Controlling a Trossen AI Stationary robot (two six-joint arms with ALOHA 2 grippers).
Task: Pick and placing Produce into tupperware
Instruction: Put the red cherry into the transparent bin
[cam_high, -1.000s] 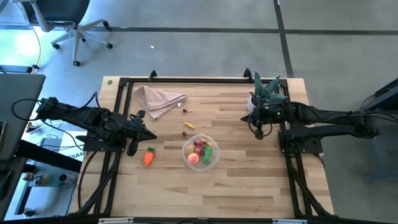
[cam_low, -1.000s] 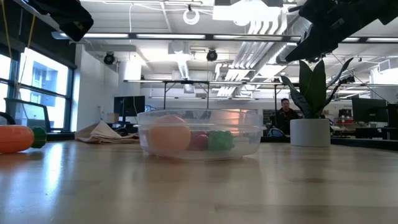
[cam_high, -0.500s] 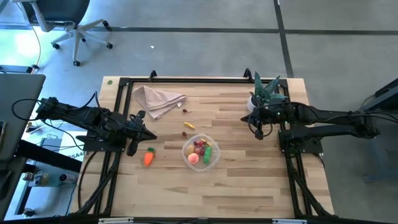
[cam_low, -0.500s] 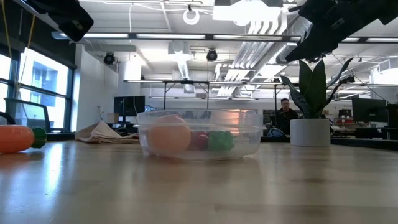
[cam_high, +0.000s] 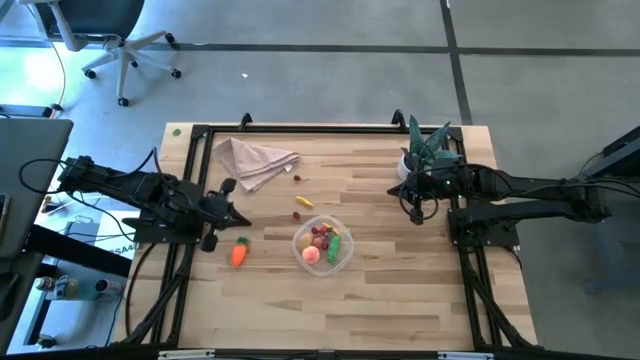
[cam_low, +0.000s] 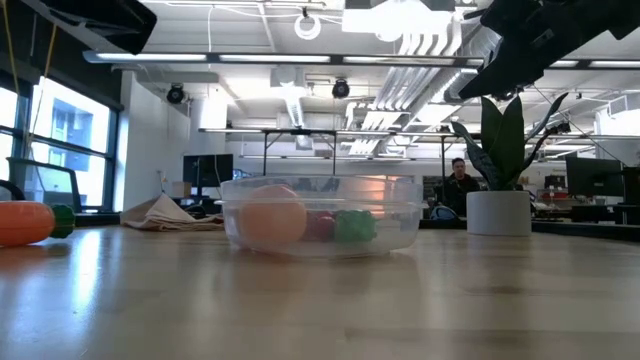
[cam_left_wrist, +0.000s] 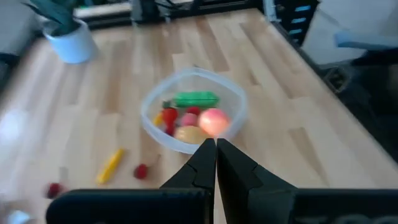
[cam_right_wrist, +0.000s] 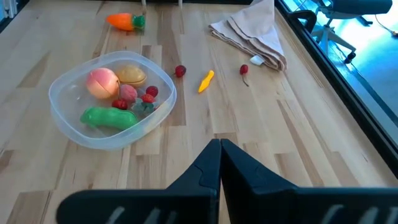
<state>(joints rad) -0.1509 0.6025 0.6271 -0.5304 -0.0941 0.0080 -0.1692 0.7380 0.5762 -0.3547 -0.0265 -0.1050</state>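
Observation:
The clear round tupperware (cam_high: 323, 245) (cam_low: 320, 213) (cam_left_wrist: 193, 118) (cam_right_wrist: 112, 99) stands mid-table and holds a pink-orange fruit, a green pepper, a tan potato and small red pieces. On the bare wood outside it lie the orange carrot (cam_high: 238, 253) (cam_low: 25, 222) (cam_right_wrist: 124, 20), a yellow piece (cam_high: 303, 202) (cam_right_wrist: 206, 81) and two red fruits (cam_high: 297, 214) (cam_right_wrist: 180, 71) (cam_right_wrist: 244, 70). My left gripper (cam_high: 238, 218) (cam_left_wrist: 216, 143) is shut and hovers above the table left of the tupperware, just beyond the carrot. My right gripper (cam_high: 393, 191) (cam_right_wrist: 220, 144) is shut and hovers to the right of the tupperware.
A beige cloth napkin (cam_high: 255, 160) (cam_right_wrist: 255, 34) lies crumpled toward the far-left corner. A green plant in a white pot (cam_high: 425, 150) (cam_low: 500, 170) stands at the far right, beside my right arm. A black frame (cam_high: 190, 180) rims the table. Bare wood lies along the near side.
My left arm has shifted a little: in the low view its dark body now sits higher and spreads farther across the top corner, and the part under its wrist looks shorter from above. The produce, the tupperware and my right arm have stayed put.

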